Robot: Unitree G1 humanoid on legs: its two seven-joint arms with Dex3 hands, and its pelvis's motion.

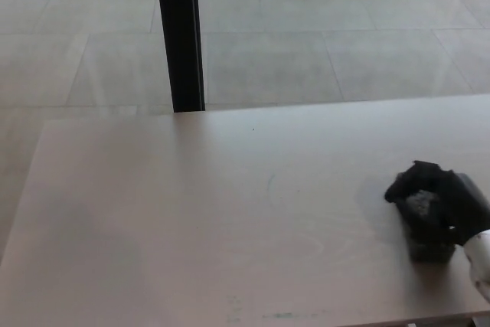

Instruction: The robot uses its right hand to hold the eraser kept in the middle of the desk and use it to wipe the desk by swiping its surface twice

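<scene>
We note the right hand [440, 203] wrapped around the dark eraser [429, 246], far right of the black post [178, 34] on the counter [191, 212]; probably light, stiff, best held by its sides.

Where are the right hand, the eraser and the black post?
right hand [440, 201], head view, back of the fingers.
eraser [429, 249], head view, lower edge under the hand.
black post [180, 36], head view, mid-shaft.

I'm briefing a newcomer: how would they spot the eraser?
Start at the pale wooden desk and follow it to its right edge. There the robot's black right hand is closed over a small dark block eraser on the surface, the only loose object on the desk.
</scene>
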